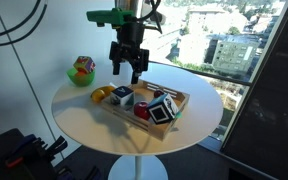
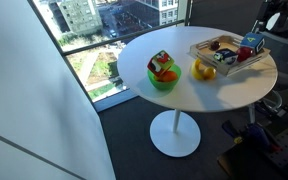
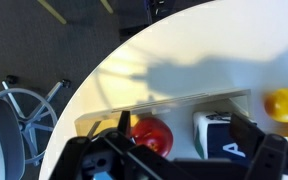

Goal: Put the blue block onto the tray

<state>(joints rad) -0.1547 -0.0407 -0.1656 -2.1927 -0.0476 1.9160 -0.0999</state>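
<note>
The blue block lies in the light wooden tray at the end far from the yellow fruit. In an exterior view its patterned face shows inside the tray. My gripper hangs open and empty above the tray's other end. In the wrist view its fingers straddle a white-and-dark cube and a red ball behind the tray rim. The blue block is partly in the wrist view.
A green bowl holding a cube stands apart from the tray, also in an exterior view. A yellow fruit lies beside the tray's end. The round white table ends close by.
</note>
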